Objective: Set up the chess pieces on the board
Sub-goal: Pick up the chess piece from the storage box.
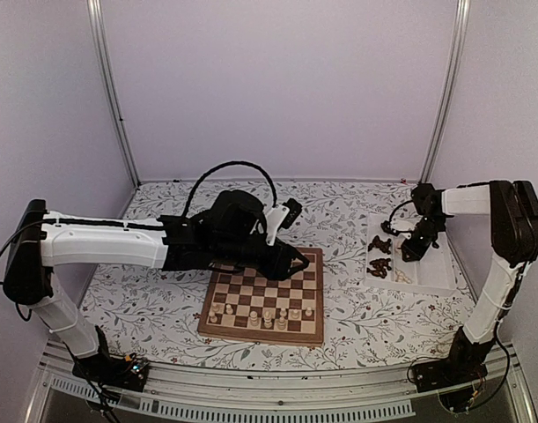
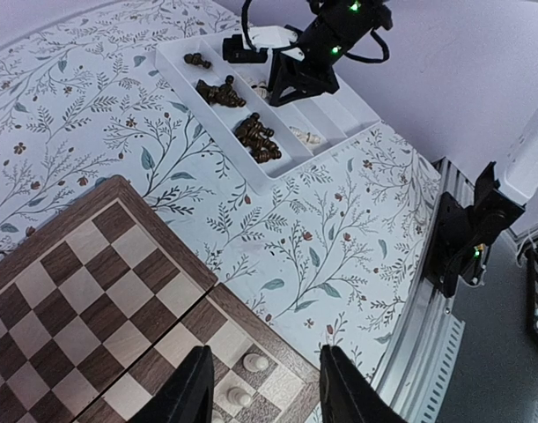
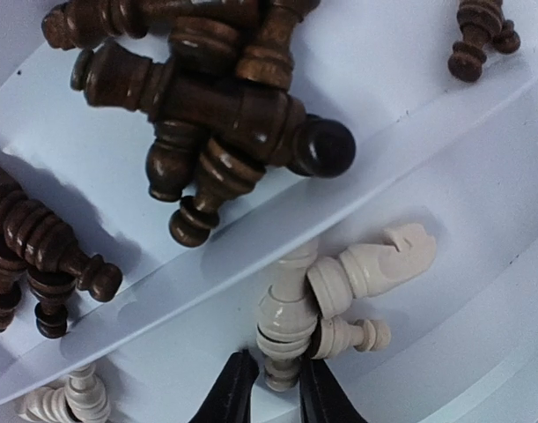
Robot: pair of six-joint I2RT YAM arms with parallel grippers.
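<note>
The wooden board (image 1: 264, 300), tan and dark checks inside a reddish border, lies flat on the leaf-printed cloth (image 1: 163, 308). A few pale turned chess pieces (image 1: 269, 315) stand along its near rows. The left gripper (image 2: 267, 392) hangs over the board, its black fingers parted with nothing between them. Off to the right, the glossy white tray (image 3: 480, 176) holds heaps of dark brown pieces (image 3: 224, 115) and cream ones, a knight (image 3: 374, 264) among them. The right gripper (image 3: 276, 374) straddles the base of a cream piece (image 3: 282, 322); whether it pinches, I can't tell.

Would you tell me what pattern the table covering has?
White with a leafy vine print; the table covering shows best in the left wrist view.
</note>
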